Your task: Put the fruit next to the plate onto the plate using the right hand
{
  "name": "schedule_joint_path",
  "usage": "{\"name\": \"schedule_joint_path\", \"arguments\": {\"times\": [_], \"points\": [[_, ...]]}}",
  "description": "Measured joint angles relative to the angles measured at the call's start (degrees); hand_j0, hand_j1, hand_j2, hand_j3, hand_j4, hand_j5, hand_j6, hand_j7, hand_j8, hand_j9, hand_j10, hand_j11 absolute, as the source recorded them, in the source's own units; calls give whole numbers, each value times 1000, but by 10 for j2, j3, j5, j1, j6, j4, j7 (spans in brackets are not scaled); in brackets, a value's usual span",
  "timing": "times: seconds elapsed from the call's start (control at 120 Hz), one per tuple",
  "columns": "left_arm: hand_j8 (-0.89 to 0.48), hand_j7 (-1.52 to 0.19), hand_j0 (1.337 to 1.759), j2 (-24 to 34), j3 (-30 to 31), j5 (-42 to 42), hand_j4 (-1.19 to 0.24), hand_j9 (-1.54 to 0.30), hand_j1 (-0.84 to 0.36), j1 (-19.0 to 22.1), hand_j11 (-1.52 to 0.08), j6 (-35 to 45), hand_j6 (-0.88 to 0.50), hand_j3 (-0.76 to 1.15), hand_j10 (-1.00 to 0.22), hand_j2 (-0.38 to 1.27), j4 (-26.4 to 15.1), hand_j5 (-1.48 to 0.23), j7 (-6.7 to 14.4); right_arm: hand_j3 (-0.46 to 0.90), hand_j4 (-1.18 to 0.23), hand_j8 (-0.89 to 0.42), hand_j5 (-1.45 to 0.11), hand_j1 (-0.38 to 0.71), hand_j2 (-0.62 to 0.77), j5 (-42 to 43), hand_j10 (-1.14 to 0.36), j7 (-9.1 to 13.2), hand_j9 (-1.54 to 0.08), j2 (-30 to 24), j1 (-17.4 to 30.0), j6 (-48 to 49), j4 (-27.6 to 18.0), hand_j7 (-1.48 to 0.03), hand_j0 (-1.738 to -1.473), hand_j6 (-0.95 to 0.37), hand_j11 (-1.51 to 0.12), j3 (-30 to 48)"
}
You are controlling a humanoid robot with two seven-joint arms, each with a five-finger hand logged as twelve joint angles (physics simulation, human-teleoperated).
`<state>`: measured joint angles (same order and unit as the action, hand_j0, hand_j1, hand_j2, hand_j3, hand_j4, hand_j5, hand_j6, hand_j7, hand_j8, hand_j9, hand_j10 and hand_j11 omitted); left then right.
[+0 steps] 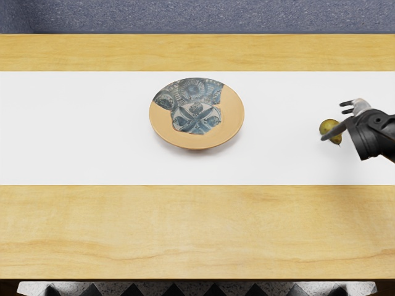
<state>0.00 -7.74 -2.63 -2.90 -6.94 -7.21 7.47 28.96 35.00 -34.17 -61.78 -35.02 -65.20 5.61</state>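
An orange plate (pixel 229 123) with a blue-grey pattern lies on the white strip a little left of the table's middle. A small yellow-green fruit (pixel 328 127) sits on the white strip far to the plate's right. My right hand (pixel 347 120) comes in from the right edge and hovers right beside the fruit, its dark fingers (pixel 334 131) spread; one finger crosses in front of the fruit, and I see no closed grasp. Part of the fruit is hidden behind the hand.
The wooden table (pixel 197 228) carries a broad white runner (pixel 86 129) across its middle. A dark blue-grey floor band shows beyond the far edge.
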Motion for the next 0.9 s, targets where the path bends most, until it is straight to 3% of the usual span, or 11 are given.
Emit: {"name": "schedule_joint_path", "arguments": {"times": [0.325,0.9], "points": [[-1,-1,1658,0,0,0,-1,-1,348,0,-1,0,-1,0,-1,0,0,-1,0,0,-282,-283,-366,-12,-55,2,-283,0,-366,28,0,0,26,-366,-1658,-283,-366,0],[-1,-1,1658,0,0,0,-1,-1,348,0,-1,0,-1,0,-1,0,0,-1,0,0,-379,-380,-493,104,-74,10,-379,0,-493,31,8,0,29,-493,-1658,-380,-493,-2]]}}
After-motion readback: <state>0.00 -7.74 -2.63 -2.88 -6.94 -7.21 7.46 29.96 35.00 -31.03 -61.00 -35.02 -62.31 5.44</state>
